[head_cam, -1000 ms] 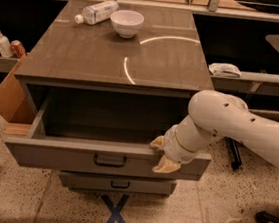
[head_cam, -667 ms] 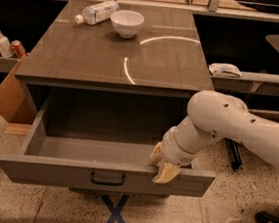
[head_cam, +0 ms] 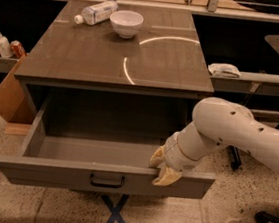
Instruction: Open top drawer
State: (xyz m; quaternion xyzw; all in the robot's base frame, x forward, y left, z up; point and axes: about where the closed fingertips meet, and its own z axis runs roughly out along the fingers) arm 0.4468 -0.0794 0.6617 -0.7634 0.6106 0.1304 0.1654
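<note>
cardboard box (head_cam: pixel 4 95): far left of the tool, against the cabinet's side.
top drawer (head_cam: pixel 47 169): standing well out from under the counter (head_cam: pixel 84 62); its grey floor shows to the tool's left.
bottle (head_cam: pixel 98 12): on its side, up and left of the tool, just beside the bowl (head_cam: pixel 126 22).
handle (head_cam: pixel 107 181): black bar, left of the tool, apart from it.
tool (head_cam: pixel 163 167): gripping the drawer front's top edge, one finger inside, one down the face.
arm (head_cam: pixel 237 135): white, reaching in from the right above bare floor.

Perhaps rubber gripper (head_cam: pixel 162 168) on matt top drawer (head_cam: pixel 47 171)
</note>
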